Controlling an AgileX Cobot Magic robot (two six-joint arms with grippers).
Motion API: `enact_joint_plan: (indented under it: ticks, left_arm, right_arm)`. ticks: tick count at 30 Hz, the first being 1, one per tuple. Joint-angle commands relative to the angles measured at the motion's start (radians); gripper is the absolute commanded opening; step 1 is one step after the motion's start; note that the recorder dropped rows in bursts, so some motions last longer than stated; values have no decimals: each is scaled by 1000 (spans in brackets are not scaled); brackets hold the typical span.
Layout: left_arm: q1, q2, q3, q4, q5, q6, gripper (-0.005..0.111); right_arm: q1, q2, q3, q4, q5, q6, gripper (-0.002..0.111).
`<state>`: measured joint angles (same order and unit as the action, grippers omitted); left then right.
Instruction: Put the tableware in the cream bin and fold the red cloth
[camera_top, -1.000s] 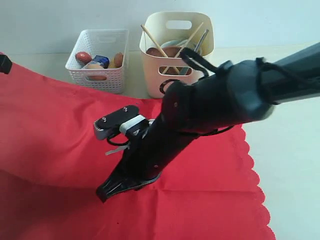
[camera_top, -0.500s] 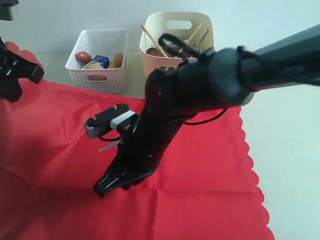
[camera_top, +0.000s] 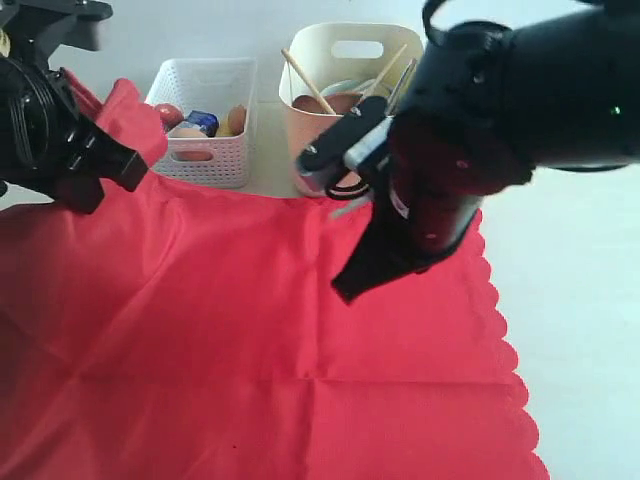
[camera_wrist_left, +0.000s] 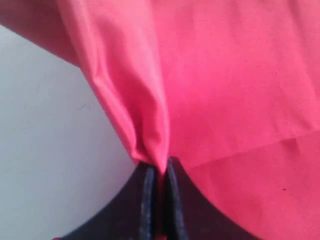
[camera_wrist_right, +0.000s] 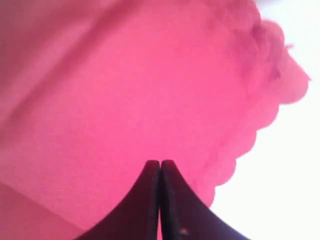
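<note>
— What are the left fingers doing?
— The left gripper (camera_wrist_left: 160, 169) has its jaws pinched tight on a fold of the red cloth (camera_wrist_left: 225, 90). The fabric bunches into a ridge at the tips and rises off the pale table (camera_wrist_left: 45, 150).
— And the right ones?
— The right gripper (camera_wrist_right: 160, 166) has its jaws pressed flat together, with no fabric showing between them. The cloth's scalloped edge (camera_wrist_right: 240, 150) lies close beyond the tips.
— How does it look from outside?
— The left arm (camera_top: 50, 110) is at the far left, with a corner of the cloth lifted in front of the white lattice basket (camera_top: 205, 75). The right arm (camera_top: 500, 100) points its tip down over the cloth's right half. I cannot tell whether it touches.
— Where is the tableware?
— It is in the cream bin (camera_top: 400, 45). The wooden chopsticks (camera_top: 310, 85) and a metal-handled utensil (camera_top: 403, 80) lean out of it. The bin stands just behind the cloth's far edge, beside the basket.
</note>
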<state>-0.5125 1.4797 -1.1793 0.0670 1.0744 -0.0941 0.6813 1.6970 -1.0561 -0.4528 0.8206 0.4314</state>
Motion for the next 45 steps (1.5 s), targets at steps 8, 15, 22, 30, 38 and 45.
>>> enact_joint_plan:
  ticks: [8,15,22,30,38,45]
  left_arm:
    - [-212,-4,-11,-2,-83,-117,0]
    - [-408,138,-154,-2,-109,-204,0]
    - [-457,300,-246,-2,-131,-284,0]
    - [-457,367,-246,-33,-245,-286,0]
    - [-457,391,-246,-39,-313,-279,51]
    - [-451,306,-246,-40,-291,-166,79]
  right_arm:
    - [-188,185,263,324,-341,-186,0]
    - [-188,230,261,831,-372,-749,0]
    - [-228,-23,261,547,-337,-480,0]
    - [-286,-315,292,106,-322,54,0]
    - [-286,-354,321,113,-374,60,0]
    - [-286,-354,323,110,-372,60,0]
